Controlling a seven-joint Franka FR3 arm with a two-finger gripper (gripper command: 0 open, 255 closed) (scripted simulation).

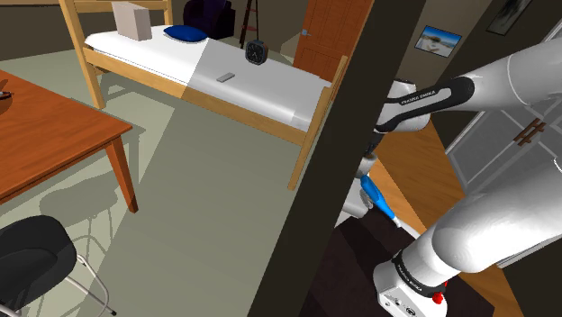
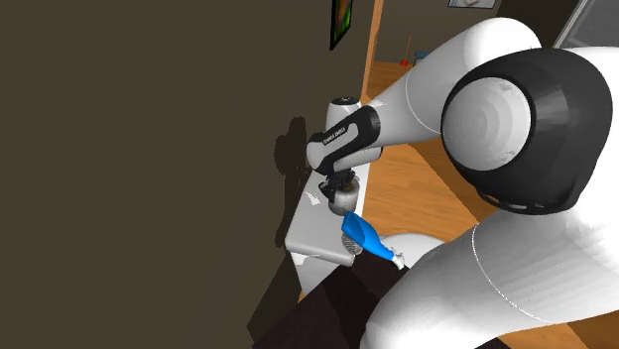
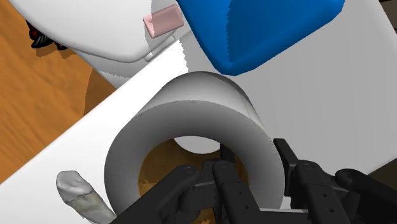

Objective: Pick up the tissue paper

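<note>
The tissue roll (image 3: 191, 114) was a plain pale-grey cylinder, smooth, with a wide hollow core, seen end-on at the edge of a flat white worktop (image 3: 356, 95). The black gripper (image 3: 254, 167) grasped the roll's wall, one finger inside the core and the other outside. A glossy blue bottle (image 3: 267, 32) lay just beside it, with a small pink block (image 3: 163, 22) farther off and a crumpled whitish lump (image 3: 79, 194) near the same edge.
</note>
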